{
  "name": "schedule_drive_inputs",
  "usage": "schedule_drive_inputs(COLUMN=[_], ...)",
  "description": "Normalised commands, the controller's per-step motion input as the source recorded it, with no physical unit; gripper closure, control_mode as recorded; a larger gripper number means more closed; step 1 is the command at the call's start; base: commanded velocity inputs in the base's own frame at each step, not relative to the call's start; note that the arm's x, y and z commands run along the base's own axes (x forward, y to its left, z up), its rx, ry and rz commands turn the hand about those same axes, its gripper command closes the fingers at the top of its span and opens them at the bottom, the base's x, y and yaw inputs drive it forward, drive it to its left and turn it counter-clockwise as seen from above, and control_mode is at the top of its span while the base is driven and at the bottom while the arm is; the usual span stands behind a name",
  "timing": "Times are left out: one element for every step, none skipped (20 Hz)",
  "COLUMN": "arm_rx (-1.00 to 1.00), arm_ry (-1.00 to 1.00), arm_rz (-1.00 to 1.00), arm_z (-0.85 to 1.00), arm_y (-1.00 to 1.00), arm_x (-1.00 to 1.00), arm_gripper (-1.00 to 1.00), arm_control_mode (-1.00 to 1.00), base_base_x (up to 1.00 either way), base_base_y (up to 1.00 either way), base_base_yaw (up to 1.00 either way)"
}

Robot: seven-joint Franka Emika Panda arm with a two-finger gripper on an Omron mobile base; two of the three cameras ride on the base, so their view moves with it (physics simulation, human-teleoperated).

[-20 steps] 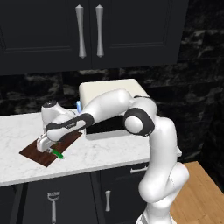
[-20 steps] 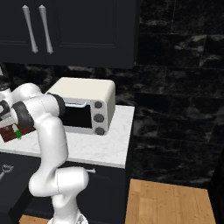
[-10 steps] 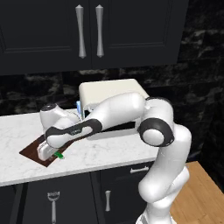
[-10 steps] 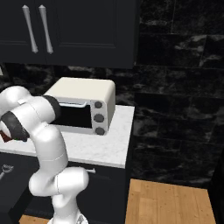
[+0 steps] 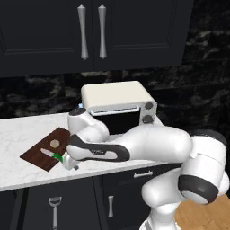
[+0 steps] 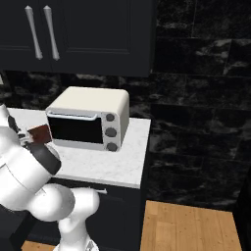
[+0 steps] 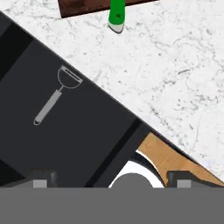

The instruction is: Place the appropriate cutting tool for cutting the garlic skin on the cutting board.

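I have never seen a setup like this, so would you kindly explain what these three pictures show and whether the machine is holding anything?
It is a rendered kitchen with a white robot arm on a driving base. Two pictures come from cameras on that base, behind the arm to its left and right; the third looks along the gripper. On the marble counter stand a toaster oven and a cutting board, which carries the garlic and the green-handled knife. A peeler lies in the open dark drawer. The gripper is open and holds nothing.
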Motion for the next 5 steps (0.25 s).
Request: schedule_drive_inputs(arm_rx=[0.08, 0.08, 0.07, 0.05, 0.03], arm_ry=[0.0, 0.0, 0.0, 0.0, 0.0], arm_rz=[-0.04, -0.02, 0.0, 0.0, 0.0], arm_z=[0.62, 0.68, 0.69, 0.74, 0.77], arm_y=[-1.0, -1.0, -0.99, -0.98, -0.9], arm_x=[-0.69, -0.77, -0.74, -0.78, -0.77], arm_gripper=[-1.0, -1.0, -1.0, -1.0, -1.0], arm_control_mode=[-1.0, -1.0, -1.0, -1.0, -1.0], base_base_x=[0.0, 0.0, 0.0, 0.0, 0.0], base_base_y=[0.0, 0.0, 0.0, 0.0, 0.0], base_base_yaw=[0.0, 0.0, 0.0, 0.0, 0.0])
